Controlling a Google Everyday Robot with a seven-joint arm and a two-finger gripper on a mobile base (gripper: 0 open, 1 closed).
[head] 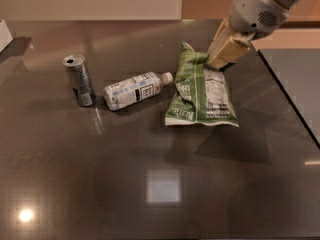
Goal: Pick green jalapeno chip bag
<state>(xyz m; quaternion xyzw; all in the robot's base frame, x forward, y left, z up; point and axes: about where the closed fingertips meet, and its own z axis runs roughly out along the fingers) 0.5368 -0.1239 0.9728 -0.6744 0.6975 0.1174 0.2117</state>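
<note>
The green jalapeno chip bag point(197, 96) is a crumpled light-green foil bag with a white nutrition panel. It hangs tilted above the dark table at centre right and casts a shadow below it. My gripper point(216, 61) comes in from the upper right. Its beige fingers point(227, 46) are shut on the bag's top right edge.
A white-labelled plastic bottle point(132, 90) lies on its side just left of the bag. A silver drink can point(80, 79) stands further left. The table's right edge point(290, 104) runs diagonally beside the bag. A white object point(4, 34) sits at the far left.
</note>
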